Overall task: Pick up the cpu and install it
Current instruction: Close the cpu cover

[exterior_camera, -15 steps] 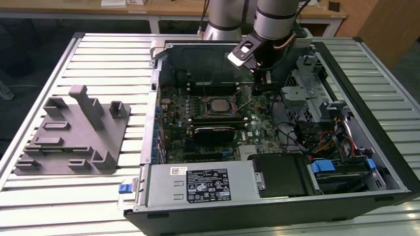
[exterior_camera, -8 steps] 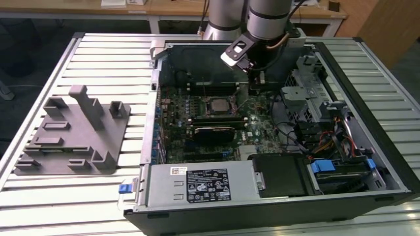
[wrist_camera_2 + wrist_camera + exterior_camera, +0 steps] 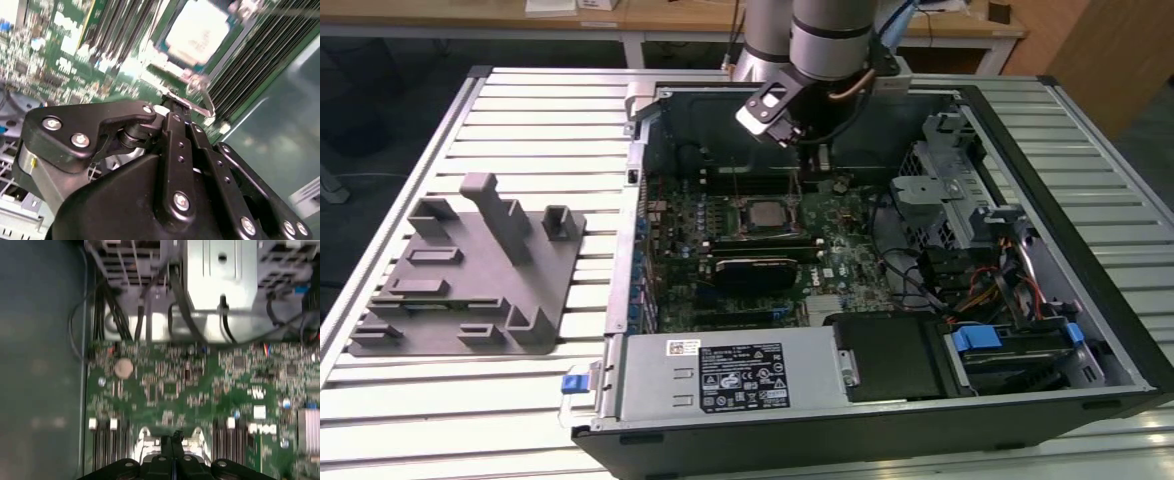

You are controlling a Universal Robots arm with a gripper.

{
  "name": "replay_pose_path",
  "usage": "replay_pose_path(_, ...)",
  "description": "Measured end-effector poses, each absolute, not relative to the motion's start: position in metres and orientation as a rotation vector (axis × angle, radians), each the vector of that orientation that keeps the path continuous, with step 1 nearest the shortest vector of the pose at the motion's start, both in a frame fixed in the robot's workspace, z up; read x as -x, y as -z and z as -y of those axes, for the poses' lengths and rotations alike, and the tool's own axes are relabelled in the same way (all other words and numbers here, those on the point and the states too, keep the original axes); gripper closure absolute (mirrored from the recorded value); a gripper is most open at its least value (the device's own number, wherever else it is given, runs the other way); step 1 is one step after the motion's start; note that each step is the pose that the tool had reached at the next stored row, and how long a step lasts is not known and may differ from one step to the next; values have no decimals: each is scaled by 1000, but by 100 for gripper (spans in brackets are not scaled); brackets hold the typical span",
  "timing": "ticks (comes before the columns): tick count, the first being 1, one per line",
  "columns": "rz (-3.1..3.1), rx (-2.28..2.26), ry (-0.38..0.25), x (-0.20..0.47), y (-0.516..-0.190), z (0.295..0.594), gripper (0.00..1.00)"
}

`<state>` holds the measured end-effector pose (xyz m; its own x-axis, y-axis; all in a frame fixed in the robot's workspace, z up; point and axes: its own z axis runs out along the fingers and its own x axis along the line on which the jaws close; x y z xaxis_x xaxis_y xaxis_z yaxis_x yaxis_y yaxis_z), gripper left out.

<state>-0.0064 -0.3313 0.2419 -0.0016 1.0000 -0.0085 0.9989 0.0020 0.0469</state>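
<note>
Exterior view: the open PC case (image 3: 881,440) sits on the worktop (image 3: 534,110). The cpu (image 3: 767,213) lies in its socket on the motherboard (image 3: 841,265), with the hand (image 3: 815,160) hanging just beside it. Second wrist view: the hand (image 3: 172,105) looks pressed together on nothing, cpu (image 3: 197,31) just past its tip. First wrist view: the hand (image 3: 175,436) is pinched together too, over the board. We reckon the chip's light, thin, stiff but fragile, so we'd grip it by 2 opposite edges.
</note>
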Motion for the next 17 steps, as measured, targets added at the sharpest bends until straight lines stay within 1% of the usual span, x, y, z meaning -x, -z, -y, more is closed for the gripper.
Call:
replay_pose_path(5, -2194, -2191, -47, 28, -242, 331, 89)
replay_pose_path(12, -2195, -2191, -46, 30, -242, 331, 89)
replay_pose_path(17, -2228, -2224, 29, 30, -241, 331, 89)
